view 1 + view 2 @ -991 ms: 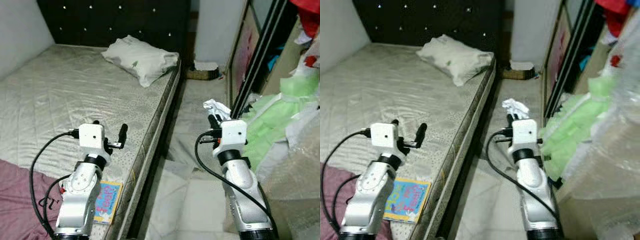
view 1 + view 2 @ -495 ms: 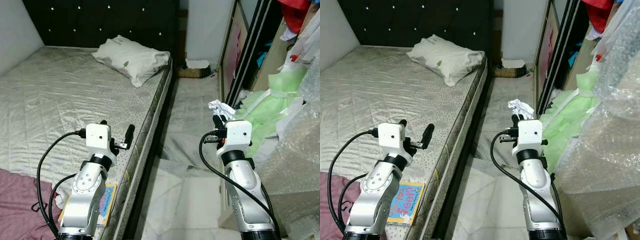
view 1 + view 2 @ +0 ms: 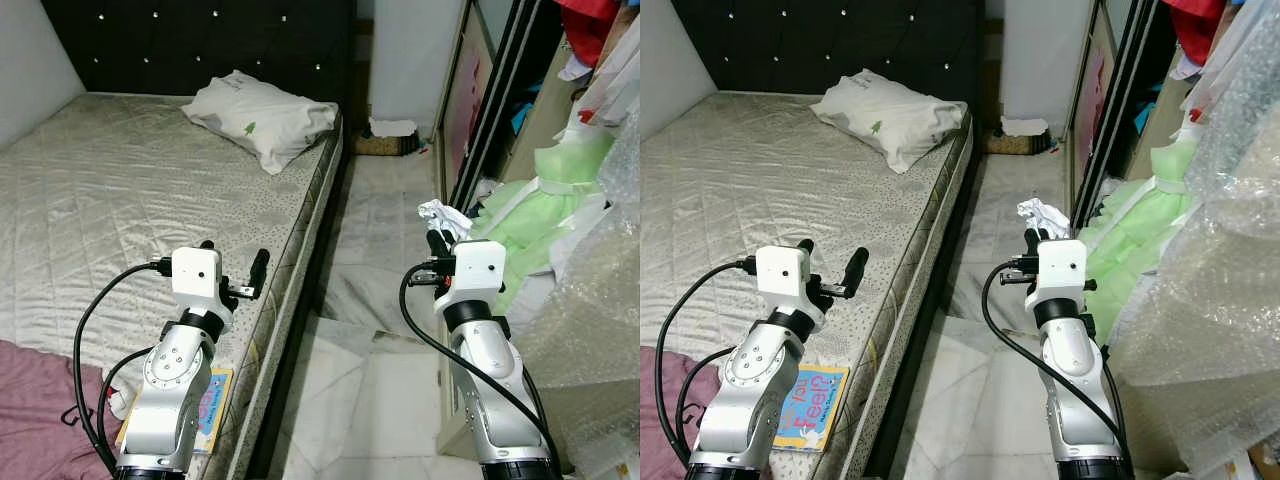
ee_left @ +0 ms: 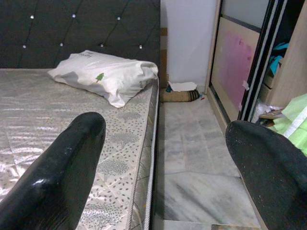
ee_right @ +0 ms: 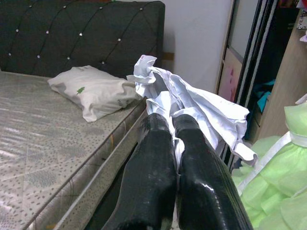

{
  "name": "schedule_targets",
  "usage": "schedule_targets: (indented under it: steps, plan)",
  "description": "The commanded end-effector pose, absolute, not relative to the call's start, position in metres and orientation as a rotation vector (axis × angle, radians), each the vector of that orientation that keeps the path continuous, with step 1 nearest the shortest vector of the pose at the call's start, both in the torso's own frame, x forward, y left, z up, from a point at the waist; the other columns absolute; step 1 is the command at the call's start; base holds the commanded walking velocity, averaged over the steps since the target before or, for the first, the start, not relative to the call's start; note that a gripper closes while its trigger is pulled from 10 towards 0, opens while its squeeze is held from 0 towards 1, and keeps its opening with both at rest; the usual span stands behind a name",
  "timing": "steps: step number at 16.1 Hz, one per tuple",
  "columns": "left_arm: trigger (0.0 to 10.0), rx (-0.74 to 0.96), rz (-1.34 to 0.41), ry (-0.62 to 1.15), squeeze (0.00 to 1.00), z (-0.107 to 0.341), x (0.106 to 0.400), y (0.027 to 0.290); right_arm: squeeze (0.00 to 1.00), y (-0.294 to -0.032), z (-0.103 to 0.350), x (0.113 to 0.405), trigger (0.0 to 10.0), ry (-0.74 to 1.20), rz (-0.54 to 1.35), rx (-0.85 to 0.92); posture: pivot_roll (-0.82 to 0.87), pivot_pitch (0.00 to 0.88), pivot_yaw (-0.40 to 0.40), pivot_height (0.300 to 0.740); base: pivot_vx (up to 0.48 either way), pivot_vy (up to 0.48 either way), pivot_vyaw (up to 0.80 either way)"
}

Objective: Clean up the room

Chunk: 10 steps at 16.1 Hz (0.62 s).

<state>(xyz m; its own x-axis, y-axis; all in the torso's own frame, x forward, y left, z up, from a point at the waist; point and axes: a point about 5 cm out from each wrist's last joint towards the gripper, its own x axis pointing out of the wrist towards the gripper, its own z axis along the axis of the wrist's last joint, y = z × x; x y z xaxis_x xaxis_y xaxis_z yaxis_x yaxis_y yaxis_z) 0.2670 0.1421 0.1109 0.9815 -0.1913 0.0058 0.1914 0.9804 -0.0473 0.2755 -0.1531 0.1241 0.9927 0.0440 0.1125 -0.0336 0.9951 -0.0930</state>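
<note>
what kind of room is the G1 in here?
Most likely a bedroom: a bed with a pillow against a tufted headboard, and a sliding-door wardrobe spilling clothes beside it.

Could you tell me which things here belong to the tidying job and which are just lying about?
Job in hand:
- crumpled white paper, pinched in the right gripper
- left gripper, open above the mattress edge

Lying about:
- pillow
- children's book
- maroon cloth
- green dress
- bubble wrap

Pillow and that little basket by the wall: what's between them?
In the left wrist view, only the mattress edge and bare floor separate the pillow and basket.
</note>
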Motion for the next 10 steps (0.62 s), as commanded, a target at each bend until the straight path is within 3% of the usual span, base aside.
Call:
schedule_targets:
  steps: [1,6,10]
  plan:
    - [10.0,-0.042,-0.186,-0.005,0.0,0.1136,0.2684,0.1458,0.0,-0.1516,0.1268,0.2769,10.0,-0.125,0.041,-0.08,-0.01,0.0,0.047,0.74,0.0,0.0,0.0]
    - [10.0,-0.04,-0.193,-0.003,0.0,0.1132,0.2685,0.1447,0.0,-0.1517,0.1266,0.2772,10.0,-0.125,0.04,-0.08,-0.01,0.0,0.047,0.74,0.0,0.48,0.0]
    - [10.0,-0.03,-0.194,-0.011,0.0,0.1144,0.269,0.1444,0.0,-0.1514,0.1265,0.2778,10.0,-0.125,0.042,-0.081,-0.01,0.0,0.047,0.74,0.0,0.0,0.0]
